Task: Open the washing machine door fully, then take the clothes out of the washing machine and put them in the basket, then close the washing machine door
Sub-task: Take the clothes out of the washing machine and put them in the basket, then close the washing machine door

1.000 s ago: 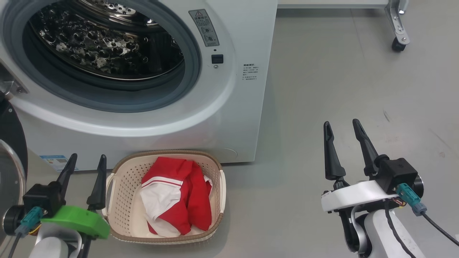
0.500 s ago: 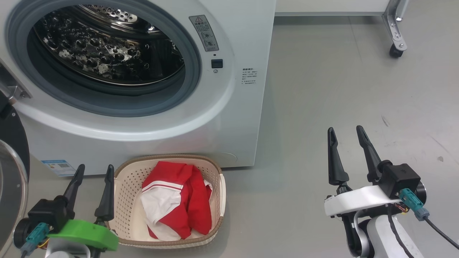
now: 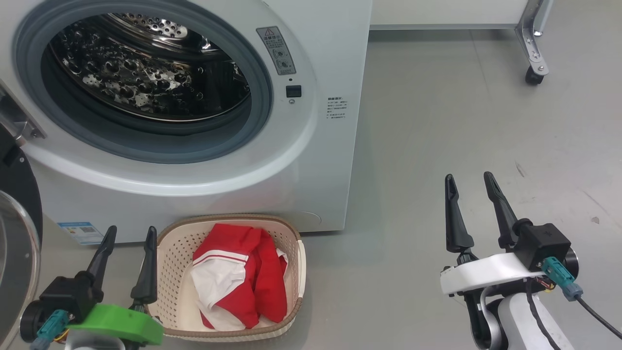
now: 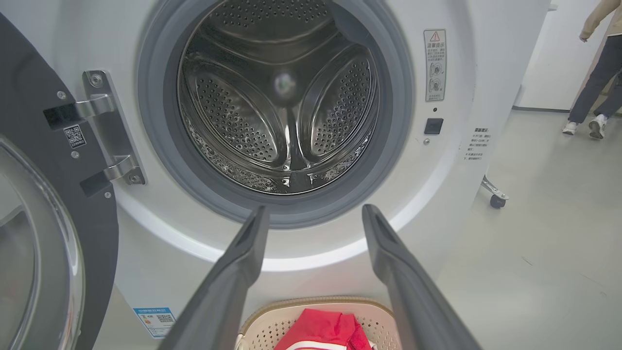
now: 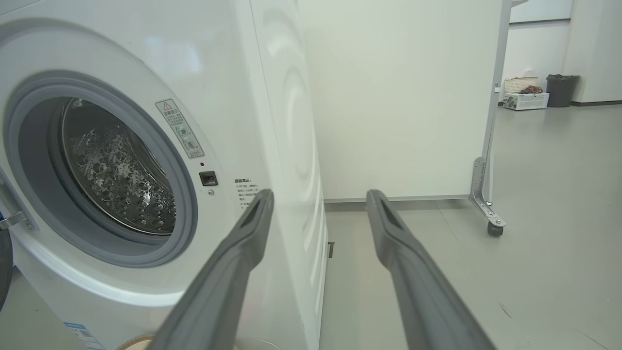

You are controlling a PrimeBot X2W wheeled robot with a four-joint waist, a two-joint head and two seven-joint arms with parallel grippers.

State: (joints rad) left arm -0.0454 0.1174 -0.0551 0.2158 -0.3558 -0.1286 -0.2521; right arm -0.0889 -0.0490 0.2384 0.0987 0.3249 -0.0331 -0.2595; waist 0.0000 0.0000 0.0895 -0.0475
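Drum looks empty to me: in the left wrist view the steel perforated drum [image 4: 233,116] of the big white front-loading washing machine [image 3: 316,160] shows bare metal. The soft red-and-white clothes [image 3: 243,277] lie in the small cream perforated basket [image 3: 299,262], which is on the floor just in front of the washer's base. Both sets of fingers are spread and holding nothing. The left gripper [image 3: 132,231] is just beside the basket's left handle, and the right gripper [image 3: 467,177] is out over bare grey floor [image 3: 461,121]. So I'd say what's left is loading the clothes, then closing the round black-rimmed door [image 3: 17,189], swung wide at the far left. My worry is that the left arm sits between door and basket, so the swing could clip it — or shove the basket. Loads of open floor on the right — the left side is cramped.
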